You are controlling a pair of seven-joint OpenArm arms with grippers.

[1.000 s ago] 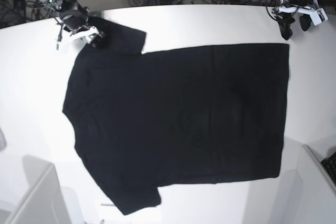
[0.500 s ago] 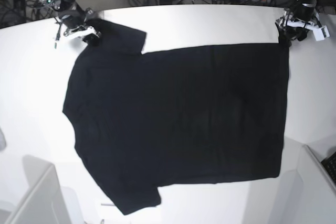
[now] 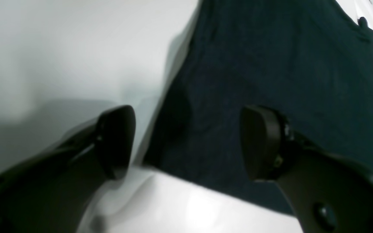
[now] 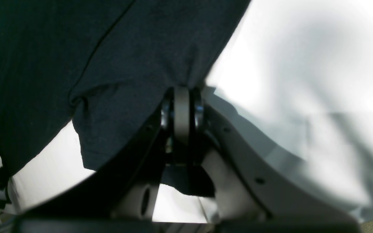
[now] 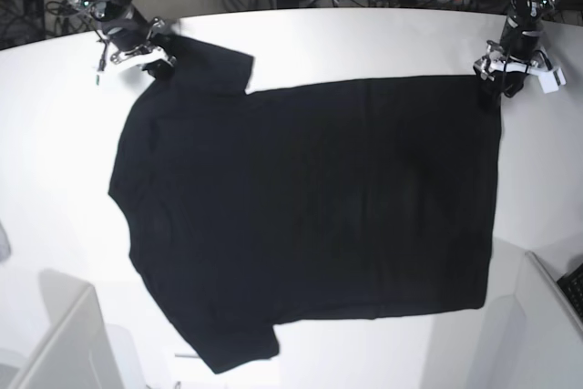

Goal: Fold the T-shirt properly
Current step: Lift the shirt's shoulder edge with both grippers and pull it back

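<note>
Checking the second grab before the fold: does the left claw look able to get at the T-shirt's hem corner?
Probably yes: the left claw is open astride the T-shirt corner, nothing between.

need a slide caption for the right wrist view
Right gripper shut on the sleeve edge of the black T-shirt, pinching the cloth above the white table.

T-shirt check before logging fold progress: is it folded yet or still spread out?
Spread out. In the base view the T-shirt lies flat on the white table, both sleeves out, no layer turned over.
</note>
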